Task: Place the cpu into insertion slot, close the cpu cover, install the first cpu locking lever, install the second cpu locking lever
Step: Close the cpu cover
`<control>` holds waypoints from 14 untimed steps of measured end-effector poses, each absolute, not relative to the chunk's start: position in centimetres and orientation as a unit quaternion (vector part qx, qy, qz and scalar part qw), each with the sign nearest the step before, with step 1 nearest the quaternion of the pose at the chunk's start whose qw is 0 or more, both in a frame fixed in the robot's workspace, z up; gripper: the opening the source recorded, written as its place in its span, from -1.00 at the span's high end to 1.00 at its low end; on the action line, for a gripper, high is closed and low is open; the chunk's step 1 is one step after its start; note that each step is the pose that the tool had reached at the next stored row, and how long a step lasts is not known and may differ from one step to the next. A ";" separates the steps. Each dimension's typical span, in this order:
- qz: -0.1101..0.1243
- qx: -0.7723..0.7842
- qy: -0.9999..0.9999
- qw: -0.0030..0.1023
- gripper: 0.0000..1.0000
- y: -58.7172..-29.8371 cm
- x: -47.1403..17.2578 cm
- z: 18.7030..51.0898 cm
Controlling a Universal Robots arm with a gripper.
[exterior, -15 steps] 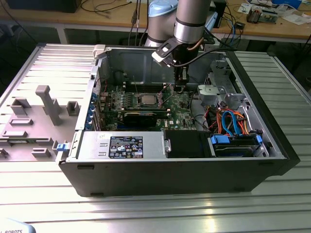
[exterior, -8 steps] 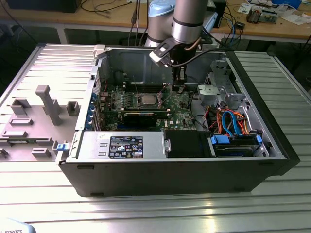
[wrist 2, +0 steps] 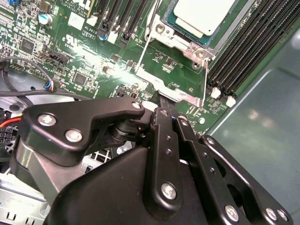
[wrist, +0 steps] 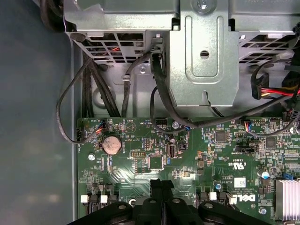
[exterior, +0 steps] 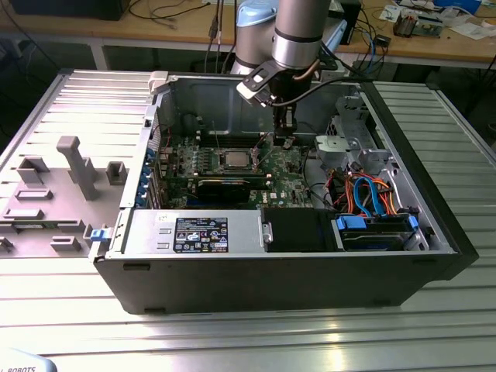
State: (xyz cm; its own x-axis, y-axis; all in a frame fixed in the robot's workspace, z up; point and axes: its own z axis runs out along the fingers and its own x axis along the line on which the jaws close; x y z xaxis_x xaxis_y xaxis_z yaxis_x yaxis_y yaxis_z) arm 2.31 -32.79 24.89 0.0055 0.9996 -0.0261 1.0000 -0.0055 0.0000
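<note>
The cpu [wrist 2: 206, 14], a flat square chip with a silver-grey top, lies in the insertion slot [wrist 2: 161, 29] on the green board; in the exterior view the cpu [exterior: 235, 160] sits mid-board. A silver frame, the cpu cover [wrist 2: 199, 52], stands open, tilted up off the chip. Two thin wire levers [wrist 2: 144, 47] [wrist 2: 206, 79] stand up from the socket. My gripper [wrist 2: 168, 104] is shut, its black fingertips at a silver tab just off the socket's edge. I cannot tell whether anything is pinched. In the exterior view the gripper [exterior: 285, 142] hangs to the right of the chip. The gripper [wrist: 162, 183] points at the board.
Long black memory slots [wrist 2: 248, 51] flank the socket. A grey drive cage [wrist: 201, 51] with black cables stands beyond the board. Orange and blue cables [exterior: 372, 194] fill the case's right side, and a long black card [exterior: 225, 186] and the power supply [exterior: 194, 232] lie in front.
</note>
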 end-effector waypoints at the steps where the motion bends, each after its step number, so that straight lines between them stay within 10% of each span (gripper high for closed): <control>1: -0.009 0.709 0.705 0.009 0.79 -32.8 2.3 24.9; 14: -0.009 0.709 0.705 0.009 0.79 -32.8 1.9 24.9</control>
State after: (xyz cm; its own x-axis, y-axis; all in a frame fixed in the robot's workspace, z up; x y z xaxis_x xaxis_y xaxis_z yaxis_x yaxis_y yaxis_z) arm 1.93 -32.79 24.89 0.0058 0.9996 -0.0260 1.0000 -0.0058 0.0000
